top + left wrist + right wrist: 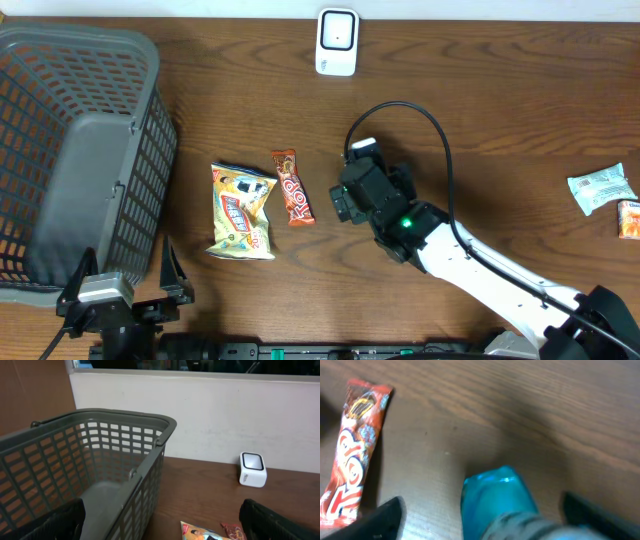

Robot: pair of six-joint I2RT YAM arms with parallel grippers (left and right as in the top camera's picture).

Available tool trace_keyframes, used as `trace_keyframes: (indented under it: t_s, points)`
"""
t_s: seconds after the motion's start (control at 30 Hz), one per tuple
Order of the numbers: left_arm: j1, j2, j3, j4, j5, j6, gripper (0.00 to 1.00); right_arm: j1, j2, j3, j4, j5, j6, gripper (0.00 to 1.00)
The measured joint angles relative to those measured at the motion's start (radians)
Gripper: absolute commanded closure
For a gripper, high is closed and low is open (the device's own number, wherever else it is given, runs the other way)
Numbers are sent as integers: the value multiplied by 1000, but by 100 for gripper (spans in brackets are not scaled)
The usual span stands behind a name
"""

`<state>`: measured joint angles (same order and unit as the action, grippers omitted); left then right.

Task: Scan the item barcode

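Right claw [355,182] of mine hangs low over the bench [480,110] in the overhead view, just right of the red bar [292,187] and well short of the white scanner [337,42] at the far edge; my own wrist hides whatever lies beneath, so this view does not tell me how the jaws stand; the yellow bag [243,212] lies just left of the bar; my left claw [127,278] sits at the near edge beside the basket [150,150], fingers spread, nothing between them.

From the left wrist, the left claw [165,527] is wide and empty; the basket [125,435] stands close ahead, and the scanner [252,469] stands upright near the far wall.

From the right wrist, my right claw [492,522] is wide, a finger at each lower corner; a blue thing [495,492] lies on the bench between them, apart from both; it is blurred and I can read no label or barcode, but I take it for the item to scan. Its long axis runs straight away from me, up the frame, square to the line my fingers close along; its rounded end points away, and its near end is lost under my wrist. The red bar [355,450] lies outside my left finger.

I judge the pick-up is in hand, with no grip made yet; next I must close across the narrow width and lift, then carry it to the scanner; which face to present I cannot yet tell.
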<state>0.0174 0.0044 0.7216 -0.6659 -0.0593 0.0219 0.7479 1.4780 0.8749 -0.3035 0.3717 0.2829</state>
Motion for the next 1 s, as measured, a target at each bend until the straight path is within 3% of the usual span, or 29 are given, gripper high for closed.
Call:
trace_keyframes:
  t_s: [0.03,0.1,0.17,0.23,0.43,0.73,0.8,0.9,1.0]
  points:
    - [0,0,0,0,0,0,2,-5,5,0,8,4,-1,44]
    - [0,0,0,0,0,0,2,-22,10,0,10,11,8,48]
    - [0,0,0,0,0,0,2,-37,15,0,11,14,14,64]
    - [0,0,0,0,0,0,2,-46,20,0,11,8,17,73]
    - [0,0,0,0,0,0,2,-48,21,1,17,10,27,84]
    - [0,0,0,0,0,0,2,-50,21,1,16,10,27,91]
    - [0,0,0,0,0,0,2,-51,21,1,17,5,18,89]
    - [0,0,0,0,0,0,2,-54,16,1,15,-32,-58,72]
    - [0,0,0,0,0,0,2,-60,-5,1,-15,-128,-183,73]
